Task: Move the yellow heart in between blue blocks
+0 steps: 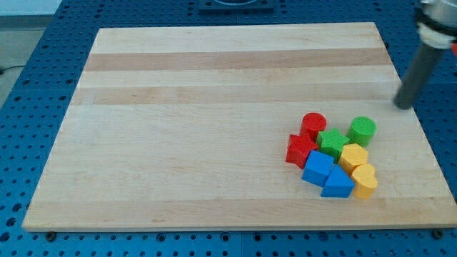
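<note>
A pale wooden worktop (214, 86) sits on a blue perforated bench, bare except for a tight huddle of blocks at its near right. From where I stand the yellow heart (365, 180) lies at the right edge of that huddle, touching the blue triangular block (338, 183) on its left and the yellow hexagonal block (353, 155) just beyond it. The other blue block (317, 168), roughly cube-like though its outline is hard to read, presses against the triangular one's left side, so no gap is open between the blues. A red cylinder (313, 125), red star (300, 150), green star (333, 141) and green cylinder (362, 130) crowd the far side.

The tool is only a dark rod with nothing to open or close; its tip (405, 106) hangs well off to the far right, clear of everything.

The heart looks small, rigid and light, likely to slide easily and to spin if struck off-centre. I'd push squarely on its rounded right flank.
</note>
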